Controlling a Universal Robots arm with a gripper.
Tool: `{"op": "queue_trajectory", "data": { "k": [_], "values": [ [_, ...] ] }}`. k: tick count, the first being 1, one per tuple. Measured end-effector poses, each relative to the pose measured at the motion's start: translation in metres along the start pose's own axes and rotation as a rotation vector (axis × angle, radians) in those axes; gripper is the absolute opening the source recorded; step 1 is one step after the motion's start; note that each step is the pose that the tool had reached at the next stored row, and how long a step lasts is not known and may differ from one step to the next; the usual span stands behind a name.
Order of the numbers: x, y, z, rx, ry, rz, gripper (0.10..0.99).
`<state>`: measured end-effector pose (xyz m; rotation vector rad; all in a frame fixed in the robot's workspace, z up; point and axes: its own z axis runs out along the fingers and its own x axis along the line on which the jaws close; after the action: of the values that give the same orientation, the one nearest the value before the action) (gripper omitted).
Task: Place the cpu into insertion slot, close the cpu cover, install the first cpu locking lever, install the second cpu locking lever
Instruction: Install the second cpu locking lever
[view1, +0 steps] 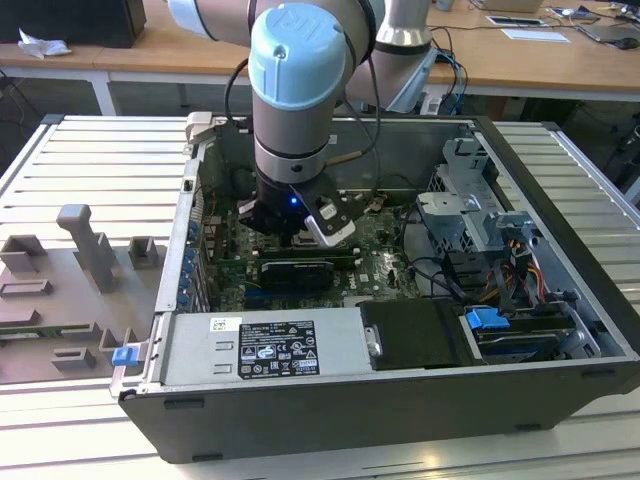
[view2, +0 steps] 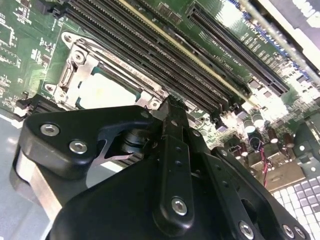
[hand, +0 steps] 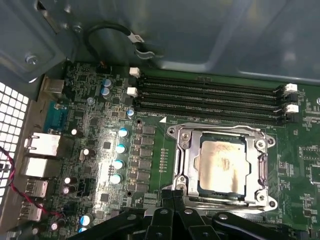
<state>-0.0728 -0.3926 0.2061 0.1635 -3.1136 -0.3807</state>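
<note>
The cpu (hand: 222, 164), a pale square chip, sits in the insertion slot (hand: 198, 172) on the green board. The cpu cover (hand: 220, 132), a silver frame, lies flat around it, and the chip shows through its window. My gripper (hand: 173, 196) hovers just beside one edge of the socket, fingers shut together with nothing between them. In the second wrist view the black fingers (view2: 172, 130) point at the socket edge, with the cpu (view2: 107, 92) and cover (view2: 75, 55) just beyond. In the exterior view the gripper (view1: 300, 238) is low inside the open computer case. I cannot tell how the locking levers stand.
Long black memory slots (hand: 210, 97) run along one side of the socket. Capacitors (hand: 120, 155) stand on an adjacent side. The case walls (view1: 560, 250), a drive cage (view1: 470, 210) and the power supply (view1: 270, 345) hem in the board. A grey fixture (view1: 80, 260) lies outside, at the exterior view's left.
</note>
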Motion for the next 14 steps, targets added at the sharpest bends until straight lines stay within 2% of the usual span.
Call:
{"op": "queue_trajectory", "data": {
  "k": [3,6,8,11,14],
  "values": [
    [0.0003,-0.0009,0.0024,-0.007,-0.0001,-0.002,0.106],
    [0.0011,-0.0019,0.006,-0.023,-0.0014,-0.009,0.106],
    [0.0013,-0.0022,0.0076,-0.029,-0.0023,-0.013,0.106],
    [0.0021,-0.0027,0.0093,-0.034,-0.0018,-0.018,0.106],
    [0.0036,-0.0029,0.0093,-0.034,-0.0009,-0.021,0.106]
  ]
}}
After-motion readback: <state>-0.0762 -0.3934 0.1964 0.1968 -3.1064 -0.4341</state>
